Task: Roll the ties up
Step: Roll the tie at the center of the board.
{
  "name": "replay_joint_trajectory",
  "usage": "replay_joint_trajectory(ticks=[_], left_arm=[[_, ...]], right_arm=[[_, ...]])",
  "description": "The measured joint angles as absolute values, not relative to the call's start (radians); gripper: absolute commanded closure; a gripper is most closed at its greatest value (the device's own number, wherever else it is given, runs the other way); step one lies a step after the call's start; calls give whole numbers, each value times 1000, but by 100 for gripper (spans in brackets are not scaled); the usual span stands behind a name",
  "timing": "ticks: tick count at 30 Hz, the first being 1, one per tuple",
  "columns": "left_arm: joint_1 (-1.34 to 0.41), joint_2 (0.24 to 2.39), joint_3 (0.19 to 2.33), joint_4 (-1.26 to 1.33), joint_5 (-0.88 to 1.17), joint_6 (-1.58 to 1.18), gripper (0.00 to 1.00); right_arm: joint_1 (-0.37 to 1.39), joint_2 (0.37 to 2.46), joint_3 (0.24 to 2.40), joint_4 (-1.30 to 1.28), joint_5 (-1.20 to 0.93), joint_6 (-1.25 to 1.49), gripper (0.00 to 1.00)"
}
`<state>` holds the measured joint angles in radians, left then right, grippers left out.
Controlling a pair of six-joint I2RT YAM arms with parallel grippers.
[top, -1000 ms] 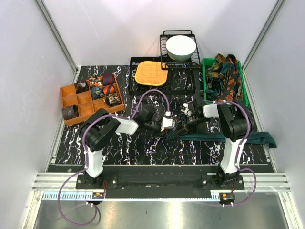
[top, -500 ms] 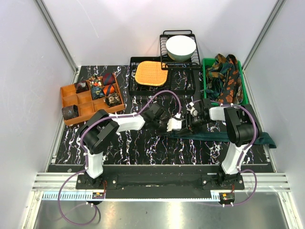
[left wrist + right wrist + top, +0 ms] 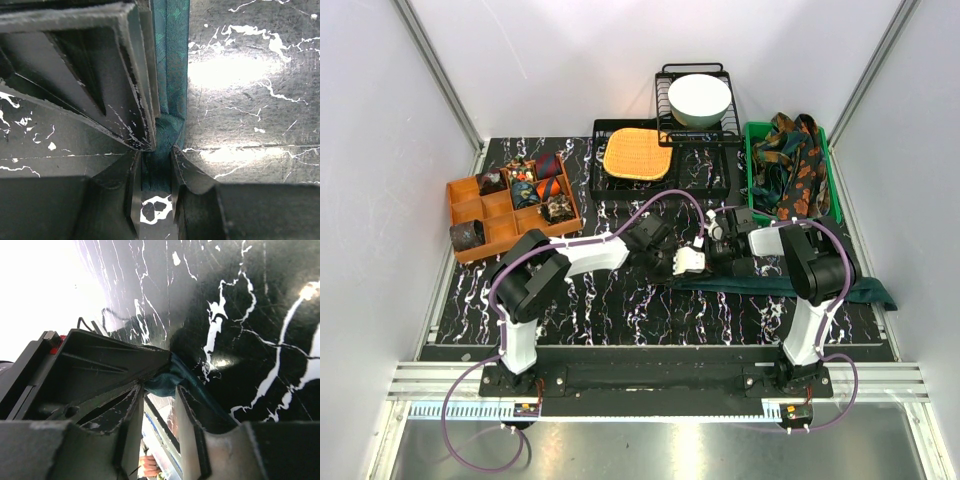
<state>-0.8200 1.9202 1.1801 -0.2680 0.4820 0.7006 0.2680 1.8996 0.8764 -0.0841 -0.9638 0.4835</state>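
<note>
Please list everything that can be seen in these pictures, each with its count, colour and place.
table: one, black marble, under everything
organizer: one, orange, left side
rolled ties: several, mostly patterned, in the organizer's compartments
basket: one, black wire, back middle
mat: one, orange, in the basket
rack: one, black wire, behind the basket
bowl: one, white, in the rack
bin: one, green, back right
loose ties: several, navy and orange, piled in the bin
teal tie: one, lying flat on the table, front right
left tool: one, black, shut on the teal tie
right tool: one, black, close beside the left tool at the teal tie; grip unclear
</note>
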Motion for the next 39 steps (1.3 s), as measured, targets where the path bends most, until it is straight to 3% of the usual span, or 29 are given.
replay_joint_trajectory(ticks=[10, 21, 26, 32, 35, 36, 37, 39], left_arm=[[-819, 1922, 1186, -279, 478, 679, 80], [-814, 1927, 1198, -305, 478, 657, 80], [-814, 1927, 1200, -306, 479, 654, 80], [-814, 1933, 1209, -316, 482, 653, 80], [-814, 1933, 1210, -317, 482, 651, 80], [-814, 1933, 1210, -317, 482, 649, 80], [-814, 1933, 1210, -317, 482, 649, 80], [-814, 1934, 1210, -317, 482, 649, 80]], right_arm=[[273, 1902, 869, -63, -963, 497, 59], [285, 1872, 786, 102, -947, 572, 64], [308, 1843, 754, 139, -922, 587, 59], [319, 1809, 734, 147, -878, 601, 62], [321, 1810, 736, 146, -872, 605, 76], [322, 1813, 738, 144, -871, 605, 89], [324, 1819, 743, 142, -873, 609, 95], [326, 1830, 760, 127, -881, 608, 100]])
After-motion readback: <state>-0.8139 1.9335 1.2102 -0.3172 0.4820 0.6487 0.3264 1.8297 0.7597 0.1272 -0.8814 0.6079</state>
